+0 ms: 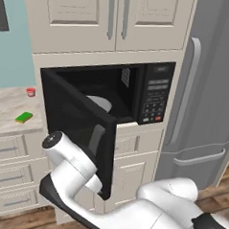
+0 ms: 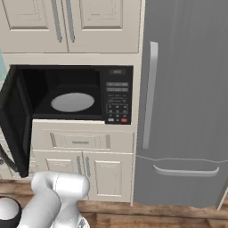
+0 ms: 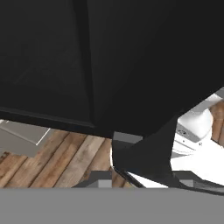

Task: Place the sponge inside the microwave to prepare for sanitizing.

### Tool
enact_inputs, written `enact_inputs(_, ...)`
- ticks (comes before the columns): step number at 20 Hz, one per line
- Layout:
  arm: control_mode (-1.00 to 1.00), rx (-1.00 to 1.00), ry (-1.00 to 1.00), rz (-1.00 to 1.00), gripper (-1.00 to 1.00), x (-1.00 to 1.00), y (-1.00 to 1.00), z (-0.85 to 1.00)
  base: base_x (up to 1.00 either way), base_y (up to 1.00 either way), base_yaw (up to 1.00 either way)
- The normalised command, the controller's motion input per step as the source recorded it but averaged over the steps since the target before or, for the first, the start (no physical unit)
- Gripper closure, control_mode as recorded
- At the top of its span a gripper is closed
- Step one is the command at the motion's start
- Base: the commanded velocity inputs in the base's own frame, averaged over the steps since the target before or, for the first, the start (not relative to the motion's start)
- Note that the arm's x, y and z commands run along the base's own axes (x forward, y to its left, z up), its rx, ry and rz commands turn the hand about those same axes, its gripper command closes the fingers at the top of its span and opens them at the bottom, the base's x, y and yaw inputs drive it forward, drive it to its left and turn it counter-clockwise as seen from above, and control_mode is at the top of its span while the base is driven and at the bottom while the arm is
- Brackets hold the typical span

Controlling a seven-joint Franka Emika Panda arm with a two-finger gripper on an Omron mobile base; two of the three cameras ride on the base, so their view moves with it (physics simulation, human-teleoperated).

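arm (image 1: 72,164): smooth white rounded shells with dark joints, bent low in front of the microwave door.
tool: its tips cannot be made out against the dark door in the hand view; open, with nothing seen held.
floor (image 3: 65,159): brown wood planks, below the microwave door's lower edge.
microwave door (image 1: 72,128): flat black glossy panel, swung wide open toward the left of the microwave.
microwave (image 2: 80,95): large black box built into the cream cabinets; dark cavity open.
inside the microwave: a round white turntable (image 2: 72,102) lying flat on the cavity floor, nothing on it.
button panel (image 2: 117,99): black strip with small grey keys and one red key, on the microwave's right side.
table (image 1: 6,112): pale marbled stone top, left of the microwave.
sponge (image 1: 24,117): small flat rectangular block, bright green top, yellow edge, lying on the table left of the microwave door.
red cup (image 1: 31,91): tiny, on the table behind the sponge.
fridge (image 2: 187,102): tall smooth grey fridge with long pale handles, right of the microwave.
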Motion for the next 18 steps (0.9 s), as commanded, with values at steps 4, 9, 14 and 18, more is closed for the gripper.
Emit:
enact_inputs(4,-1.0,0.0,0.0,-0.29,1.0,0.0,0.84,-0.46,0.0,0.0,0.0)
enact_inputs(9,-1.0,0.0,0.02,-0.24,1.0,0.0,0.6,-0.44,0.0,0.0,0.0)
enact_inputs(14,-1.0,0.0,0.0,-0.21,1.0,0.0,0.45,-0.37,0.0,0.0,0.0)
enact_inputs(18,-1.0,0.01,0.0,-0.21,1.0,0.0,0.44,-0.3,0.0,0.0,0.0)
